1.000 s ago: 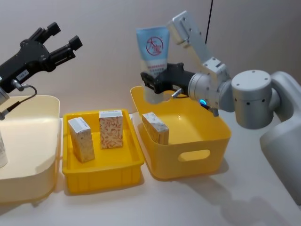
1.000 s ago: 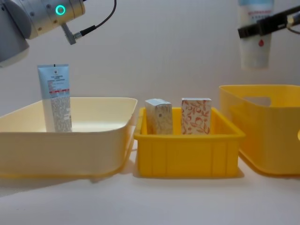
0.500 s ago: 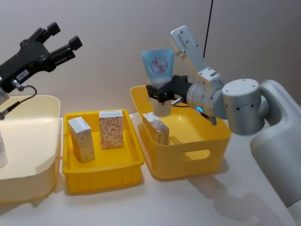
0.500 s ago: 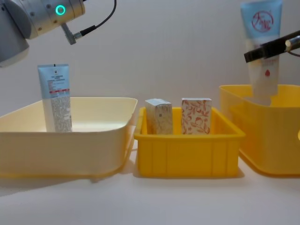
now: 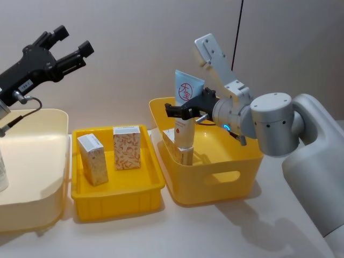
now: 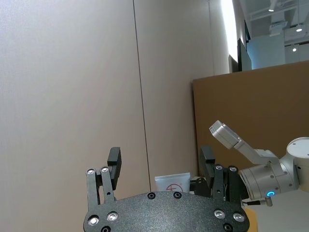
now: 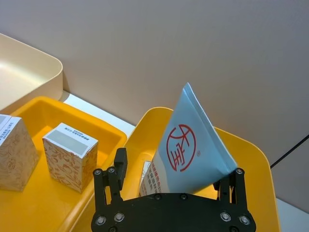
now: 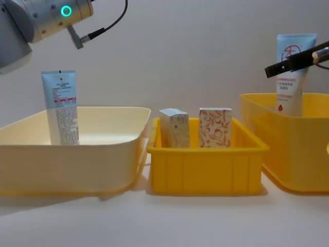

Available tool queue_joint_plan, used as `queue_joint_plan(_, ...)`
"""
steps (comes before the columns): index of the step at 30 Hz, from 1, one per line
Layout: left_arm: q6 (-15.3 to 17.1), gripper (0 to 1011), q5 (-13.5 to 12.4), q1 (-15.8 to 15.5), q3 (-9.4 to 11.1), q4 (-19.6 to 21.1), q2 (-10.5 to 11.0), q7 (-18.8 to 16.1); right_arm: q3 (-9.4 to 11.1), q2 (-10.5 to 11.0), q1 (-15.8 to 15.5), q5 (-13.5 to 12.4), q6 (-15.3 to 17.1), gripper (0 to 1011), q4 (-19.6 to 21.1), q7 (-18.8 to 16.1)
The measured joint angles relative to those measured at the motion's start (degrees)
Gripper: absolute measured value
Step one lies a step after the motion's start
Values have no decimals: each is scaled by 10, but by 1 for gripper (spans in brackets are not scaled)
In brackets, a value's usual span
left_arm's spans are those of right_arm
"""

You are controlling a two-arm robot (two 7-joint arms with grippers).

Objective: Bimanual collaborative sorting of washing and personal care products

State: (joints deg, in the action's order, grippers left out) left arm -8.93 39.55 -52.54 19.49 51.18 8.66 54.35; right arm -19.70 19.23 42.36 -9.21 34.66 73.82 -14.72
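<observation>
Tubes number two: the red-logo tube (image 5: 185, 115), between the right gripper's (image 5: 181, 109) open fingers, and a second tube (image 8: 62, 107) standing upright in the cream bin (image 8: 103, 149), below the left gripper (image 5: 69, 45), well apart from it. Boxes number three. Two of them, a marbled box (image 5: 92, 159) and a floral box (image 5: 127, 147), stand side by side in the shallow yellow tray (image 5: 115, 196), out to the left of the right gripper and lower than it. The third box (image 5: 179, 146) stands in the deep yellow bin (image 5: 215, 172), directly under the released tube; whether the tube's lower end touches it cannot be told. Bins number three, in a row: cream, shallow yellow, deep yellow.

The right gripper is open around the red-logo tube about halfway up, over the deep bin's near-left part, the tube upright with its crimped end up and its lower part inside the bin walls. The left gripper hangs high over the cream bin, its fingers spread wide with nothing between them.

From the chest the second tube shows all but its lower end, with a red band on its label, while the third box is hidden behind the deep bin's wall. The head view shows that box. The right wrist view gives the red circle logo close up, the fingers (image 7: 118, 166) flanking the tube.
</observation>
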Motion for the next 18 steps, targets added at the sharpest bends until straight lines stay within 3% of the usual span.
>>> queue_joint_plan(18,0,1003,0,0,0,0,0,0,0,-3,1,2,3,1001,-6,5)
